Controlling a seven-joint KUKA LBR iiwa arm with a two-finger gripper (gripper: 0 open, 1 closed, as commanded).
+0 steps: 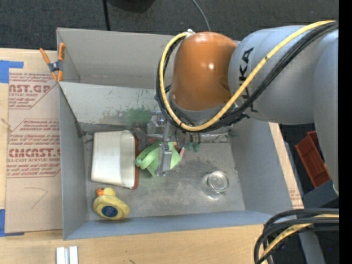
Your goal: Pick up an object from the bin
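1. Pale green is the colour I am watching: a soft-looking green lump (146,159) is lying near the middle of the bin (69,164) floor, and the gripper (163,161) is coming down onto it from directly above.
2. I am reading the lump's long axis as running roughly left to right across the view. Green is showing on both sides of the gripper, with the bigger part towards the white box (110,157) and a smaller part on the far side. So the lump is sitting under the tool rather than off to one side, and I am judging that the next move needs a closing and a straight lift, not a sideways shift.
3. The lump's left end is lying just beside the box's reddish edge, and I cannot tell whether they are touching. I am expecting the box to be nudged if the lump drags on the way up.
4. I cannot tell how the jaws are standing. The orange cover (201,76) and the cables are hiding the wrist, and the tip is blending into the lump, so I am not calling it held.
5. A yellow duck (110,205) and a clear cup (216,181) are lying well apart from the gripper.
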